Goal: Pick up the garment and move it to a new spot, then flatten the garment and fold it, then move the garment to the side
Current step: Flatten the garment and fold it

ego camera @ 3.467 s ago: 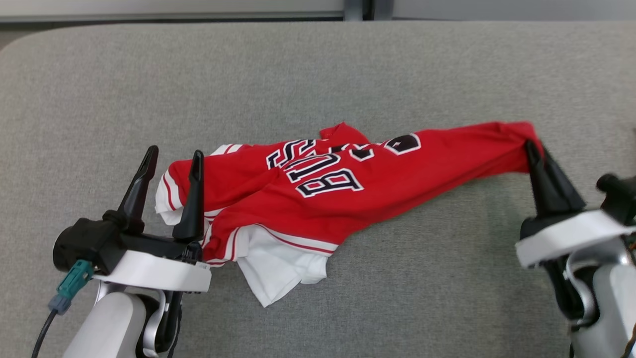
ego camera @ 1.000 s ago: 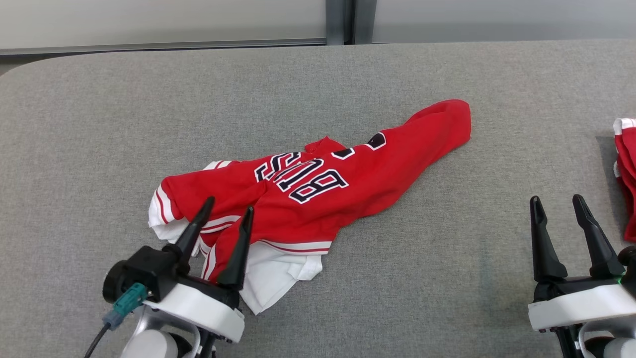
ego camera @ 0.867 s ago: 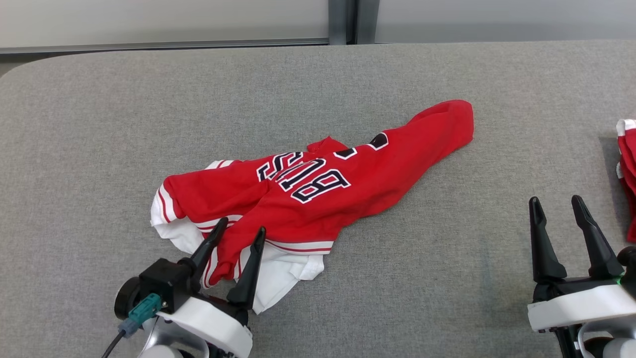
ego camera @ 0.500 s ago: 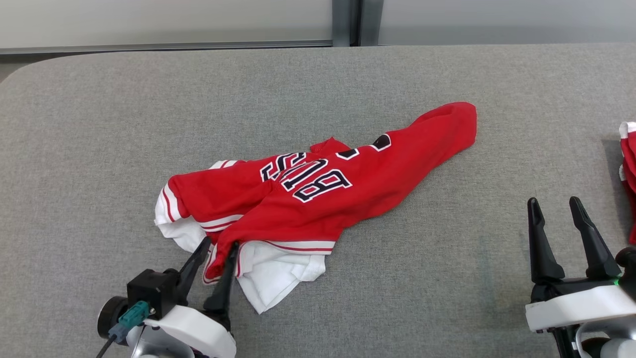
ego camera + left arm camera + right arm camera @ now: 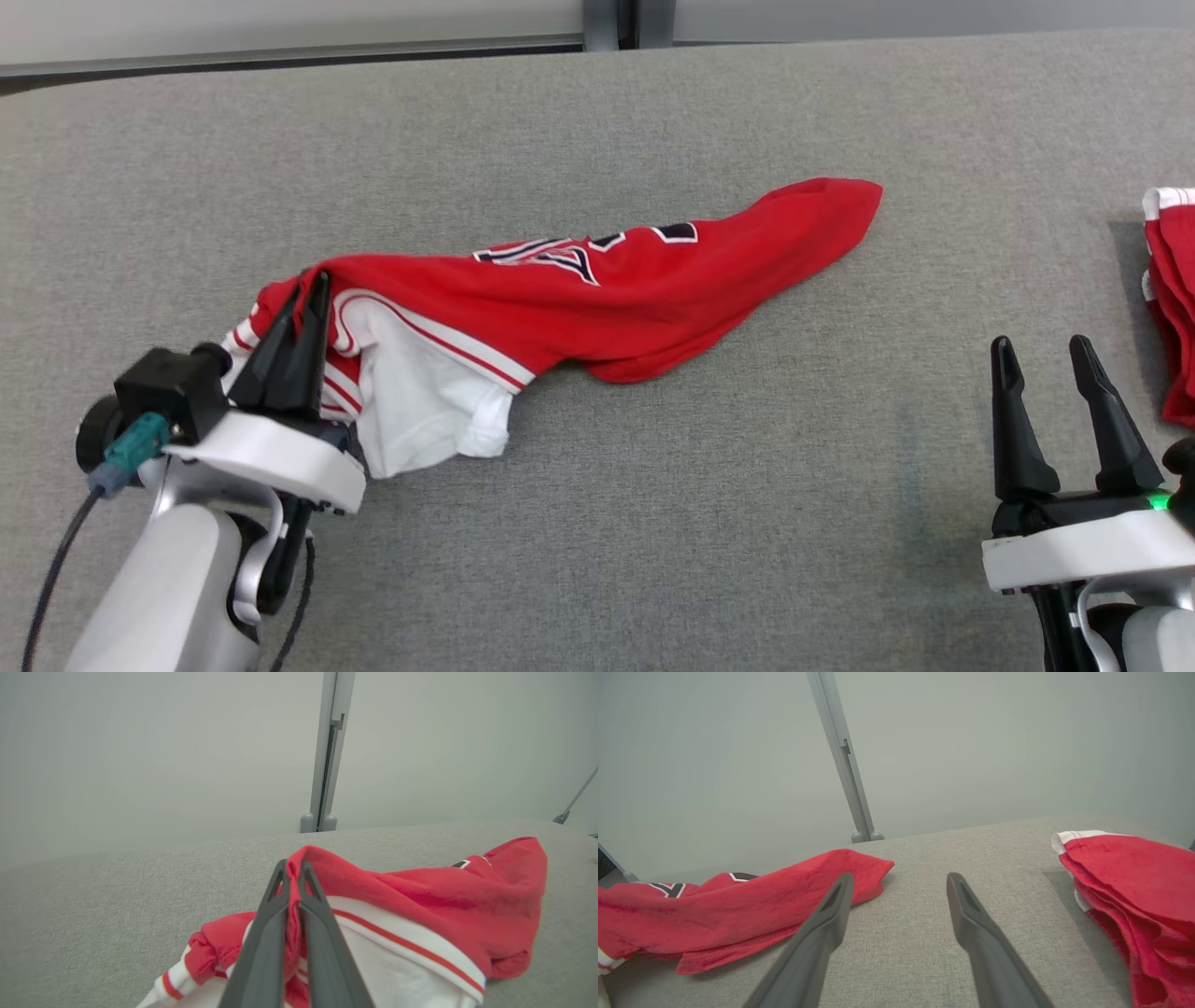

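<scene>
Since half a second ago the left claw (image 5: pixel 313 285) has pinched the near-left edge of the red basketball jersey (image 5: pixel 653 299) and drawn it up and to the left, so the crumpled heap has stretched into a long wedge and the dark lettering has rolled up onto the ridge of the cloth. The grey fabric tabletop (image 5: pixel 597 523) has plenty of bare room on every side, which I take to be why the cloth is being dragged rather than carried. The jersey lies across the middle of the tabletop: its far red corner rests flat toward the right rear, while the left end hangs raised from the pinch, with the white inner layer and red-striped trim sagging below. A second red garment with white trim (image 5: pixel 1172 299) sits at the right edge, well apart from the jersey; it looks like a finished pile kept out of the way. The right claw (image 5: pixel 1039 347) hovers low at the near right with its jaws wide and nothing between them, probably waiting to take the far corner for flattening. Seen from its own wrist, the left claw (image 5: pixel 293 868) is nearly closed, with a fold of red cloth squeezed between the fingers up to their tips.
</scene>
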`<state>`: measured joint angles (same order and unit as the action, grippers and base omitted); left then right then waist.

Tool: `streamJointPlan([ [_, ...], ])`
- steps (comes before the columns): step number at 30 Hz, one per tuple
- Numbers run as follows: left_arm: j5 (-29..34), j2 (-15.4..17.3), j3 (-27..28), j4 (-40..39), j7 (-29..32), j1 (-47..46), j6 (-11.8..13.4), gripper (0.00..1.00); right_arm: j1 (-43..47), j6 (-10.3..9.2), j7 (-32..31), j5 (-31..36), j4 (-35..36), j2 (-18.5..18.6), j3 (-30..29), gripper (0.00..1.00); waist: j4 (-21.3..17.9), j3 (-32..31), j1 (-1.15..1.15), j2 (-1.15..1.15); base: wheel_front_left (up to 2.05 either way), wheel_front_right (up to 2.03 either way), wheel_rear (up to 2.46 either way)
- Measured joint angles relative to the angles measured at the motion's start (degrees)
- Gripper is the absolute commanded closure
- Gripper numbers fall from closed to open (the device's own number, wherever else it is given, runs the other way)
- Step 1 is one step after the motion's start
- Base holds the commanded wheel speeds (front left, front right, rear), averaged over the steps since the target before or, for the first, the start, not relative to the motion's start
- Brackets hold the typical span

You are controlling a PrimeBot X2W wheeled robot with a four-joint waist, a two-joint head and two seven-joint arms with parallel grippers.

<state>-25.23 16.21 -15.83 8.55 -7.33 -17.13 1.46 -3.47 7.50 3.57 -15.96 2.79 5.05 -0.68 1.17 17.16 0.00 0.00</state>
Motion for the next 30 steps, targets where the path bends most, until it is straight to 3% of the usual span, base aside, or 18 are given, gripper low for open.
streamJointPlan([
  [8,-2.5,0.5,1.7,11.0,1.2,-8.1,-1.6,1.0,-1.8,-0.01,1.2,-1.1,-1.8,-0.7,1.3,0.0,-3.3,3.0,0.0,0.0,0.0,0.0,0.0],
  [9,-3.1,0.2,2.0,12.4,0.7,-8.7,-2.1,0.71,-1.9,-0.01,1.4,-1.2,-2.0,-0.8,1.2,0.0,-3.6,3.3,0.0,0.0,0.0,0.0,0.0],
  [10,-3.4,0.1,2.3,13.6,0.0,-9.2,-2.3,0.0,-2.1,-0.01,1.6,-1.2,-2.2,-0.8,1.4,0.0,-3.9,3.5,0.0,0.0,0.0,0.0,0.0],
  [13,-3.8,-0.5,2.9,15.6,-3.1,-10.1,-2.9,0.0,-2.5,-0.01,2.0,-1.1,-2.5,-0.9,1.4,0.0,-4.3,3.9,0.0,0.0,0.0,0.0,0.0],
  [17,-3.9,-1.2,4.4,15.1,-6.2,-8.8,-2.0,0.0,-2.7,-0.01,2.3,-0.8,-2.7,-0.7,1.3,0.0,-4.1,3.1,0.0,0.0,0.0,0.0,0.0],
  [30,3.4,-4.8,6.6,-3.4,-7.7,8.6,2.9,0.0,0.0,0.0,0.4,-0.2,-2.3,1.0,1.1,0.0,-1.8,-3.4,0.0,0.0,0.0,0.0,0.0],
])
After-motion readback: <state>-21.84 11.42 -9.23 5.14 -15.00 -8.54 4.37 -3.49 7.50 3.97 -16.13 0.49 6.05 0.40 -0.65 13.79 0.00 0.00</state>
